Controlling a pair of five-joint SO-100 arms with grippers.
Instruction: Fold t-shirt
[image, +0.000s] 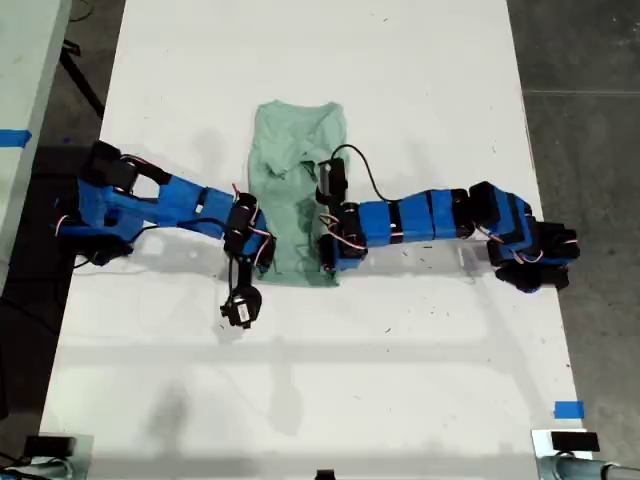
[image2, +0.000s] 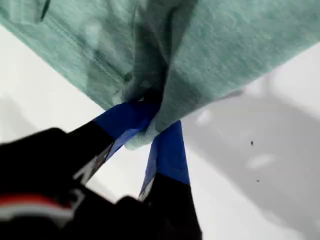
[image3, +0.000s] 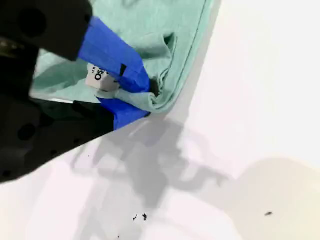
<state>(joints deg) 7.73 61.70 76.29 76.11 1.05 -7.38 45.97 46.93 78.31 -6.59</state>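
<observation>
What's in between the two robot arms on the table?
The t-shirt lies between them in the exterior view, bunched into a narrow strip on the white table. My first gripper and my second gripper each pinch its cloth.

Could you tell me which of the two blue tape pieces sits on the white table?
The blue tape near the exterior view's lower right corner; the other piece sits off it, at that view's left edge.

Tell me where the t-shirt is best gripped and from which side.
Probably the two lower corners of the t-shirt in the exterior view, where my first gripper and my second gripper pinch it. Come from outside each edge, low over the table: the cloth lies flat, so only edges offer a lip.
</observation>
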